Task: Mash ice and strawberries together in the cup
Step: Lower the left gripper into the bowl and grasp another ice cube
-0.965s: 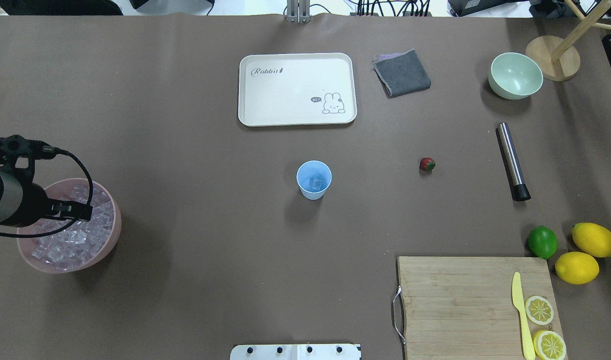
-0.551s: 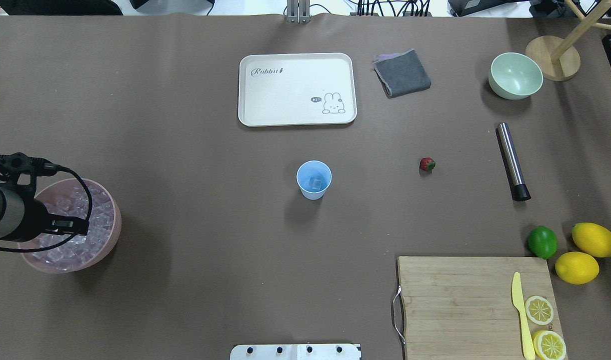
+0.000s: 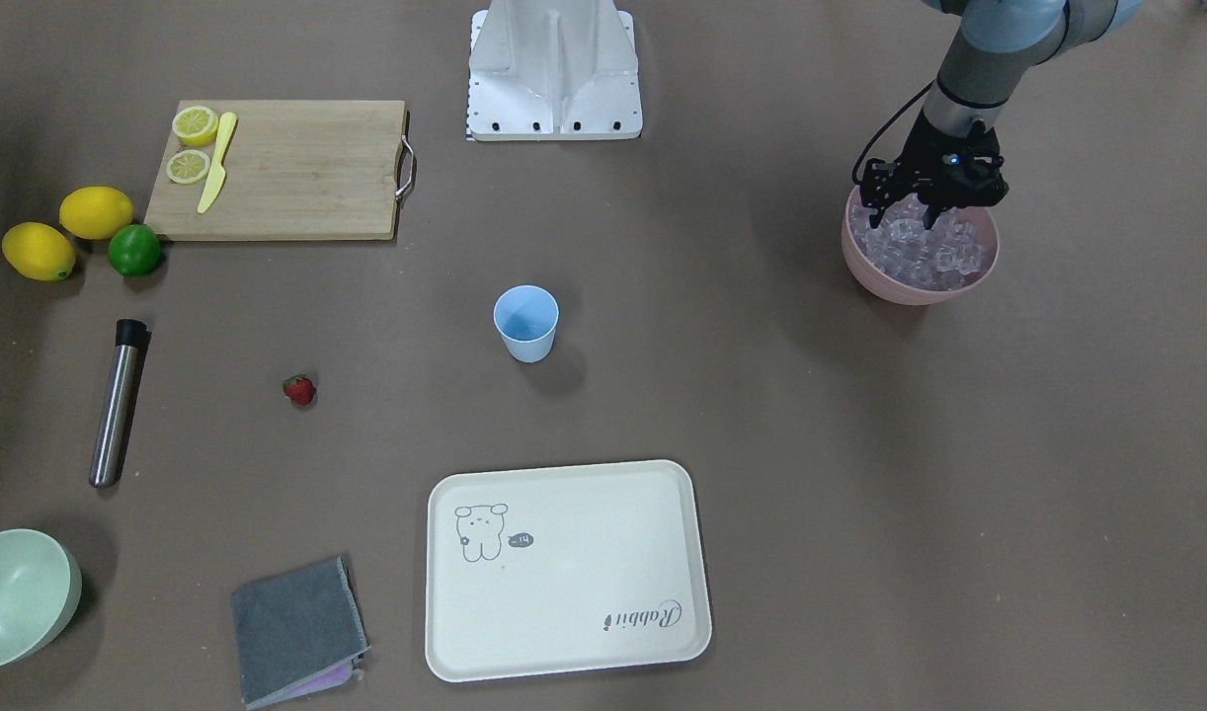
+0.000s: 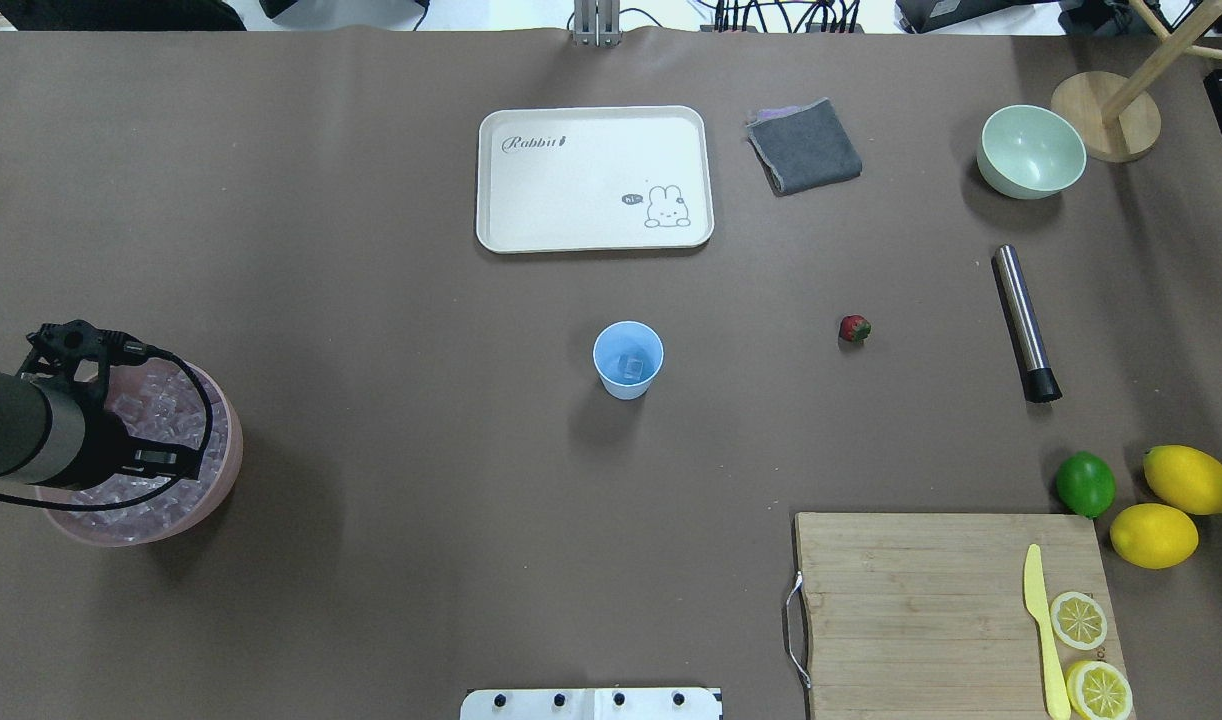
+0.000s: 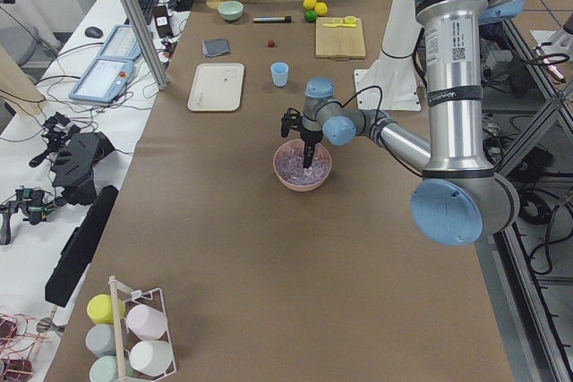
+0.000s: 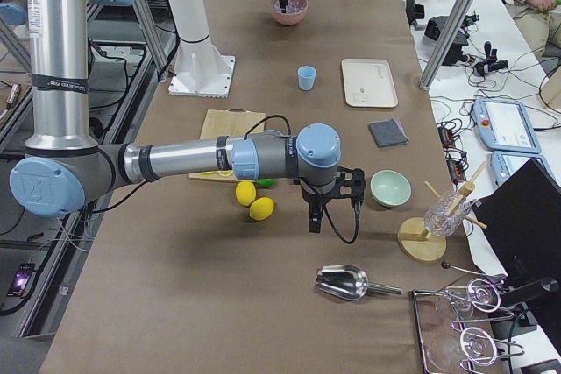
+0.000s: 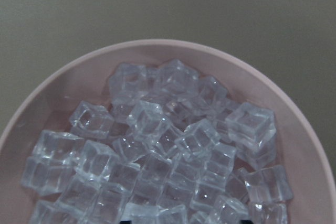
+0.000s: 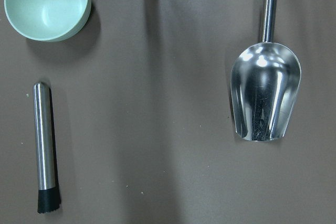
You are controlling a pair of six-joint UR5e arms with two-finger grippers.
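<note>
Brown table, L fingers amid ice

Lighting is even and diffuse, coming from overhead. The brown table reads mid-toned, with no hot spots. Shadows are soft-edged: the cup casts a faint blurred patch toward the robot in the overhead view. Beyond the table's far edge, that view is overexposed. In the right wrist view the scoop carries bright glare streaks and the muddler a long highlight. The ice glints and is in fair focus; the rim of the pink bowl is slightly soft. In the side views, uprights lean near the edges.
</note>
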